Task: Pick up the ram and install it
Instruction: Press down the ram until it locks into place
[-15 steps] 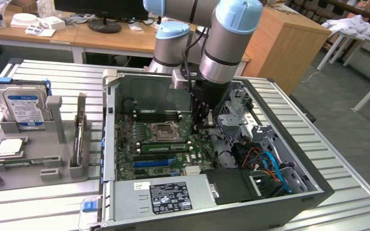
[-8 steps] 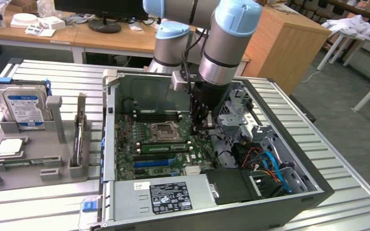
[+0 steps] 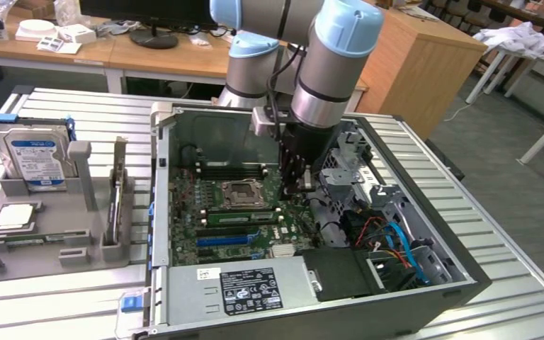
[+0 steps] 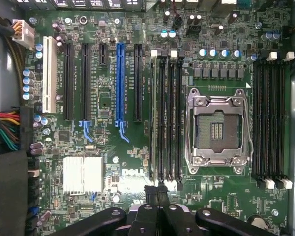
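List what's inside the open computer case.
A green motherboard with an empty processor socket, memory slots, a power supply and cables. The arm hides part of the board behind it in the exterior view.

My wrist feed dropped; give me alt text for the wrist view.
The shut end effector hangs over a motherboard at the end of the black memory slots beside the empty CPU socket. A second slot bank lies past the socket, expansion slots the other way.
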`<action>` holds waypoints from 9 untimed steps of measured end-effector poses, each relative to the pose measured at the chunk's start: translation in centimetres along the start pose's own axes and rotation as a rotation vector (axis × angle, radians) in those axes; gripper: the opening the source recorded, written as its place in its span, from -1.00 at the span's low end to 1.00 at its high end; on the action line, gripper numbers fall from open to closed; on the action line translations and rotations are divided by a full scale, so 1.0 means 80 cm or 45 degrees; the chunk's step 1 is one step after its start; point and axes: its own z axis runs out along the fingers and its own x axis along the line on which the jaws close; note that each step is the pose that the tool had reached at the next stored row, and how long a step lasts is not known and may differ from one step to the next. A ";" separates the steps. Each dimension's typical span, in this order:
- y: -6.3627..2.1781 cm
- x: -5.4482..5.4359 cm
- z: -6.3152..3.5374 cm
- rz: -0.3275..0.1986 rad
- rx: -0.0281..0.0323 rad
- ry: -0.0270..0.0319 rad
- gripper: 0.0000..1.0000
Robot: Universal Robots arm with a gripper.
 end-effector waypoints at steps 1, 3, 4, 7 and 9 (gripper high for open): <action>0.000 0.000 0.001 0.000 0.0001 -0.0001 -0.79; 0.000 0.000 0.002 0.000 0.0000 0.0001 -0.79; 0.000 0.000 0.002 0.000 0.0000 0.0000 -0.79; 0.000 0.000 0.004 0.000 0.0000 0.0000 -0.79; 0.000 0.000 0.006 0.000 0.0000 -0.0001 -0.79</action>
